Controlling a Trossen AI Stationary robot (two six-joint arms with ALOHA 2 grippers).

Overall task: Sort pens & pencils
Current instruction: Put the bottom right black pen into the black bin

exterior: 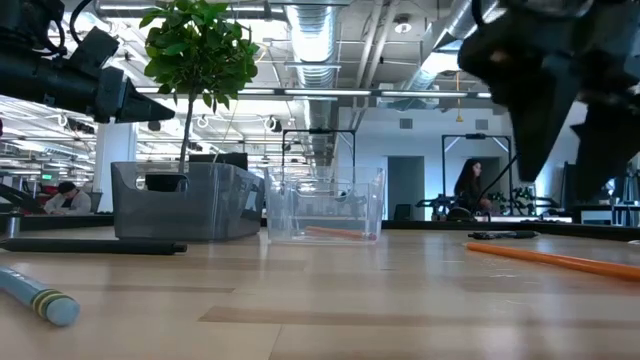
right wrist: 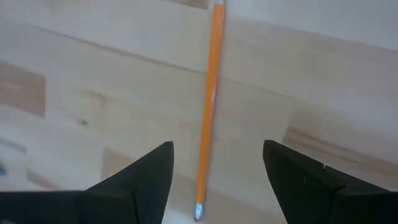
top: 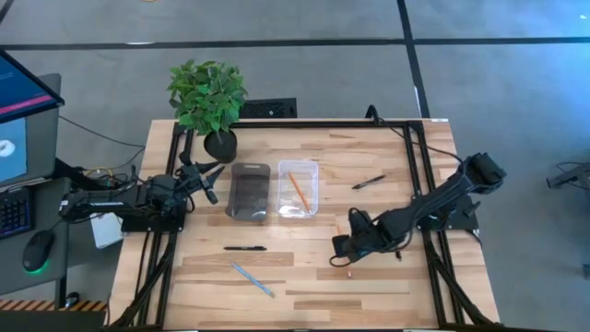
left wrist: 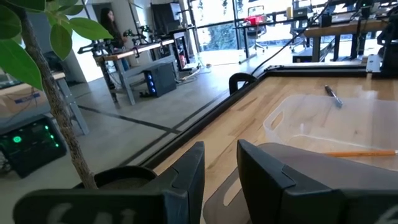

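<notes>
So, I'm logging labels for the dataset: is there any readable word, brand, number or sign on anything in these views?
None can be read.
The blue monitor screen at the table's left shows shapes too small to read.
The orange pencil under the right gripper shows no print.

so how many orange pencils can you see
2: one thin orange pencil lies in the clear plastic tray; another long orange pencil lies on the table beneath the open right gripper.
</notes>
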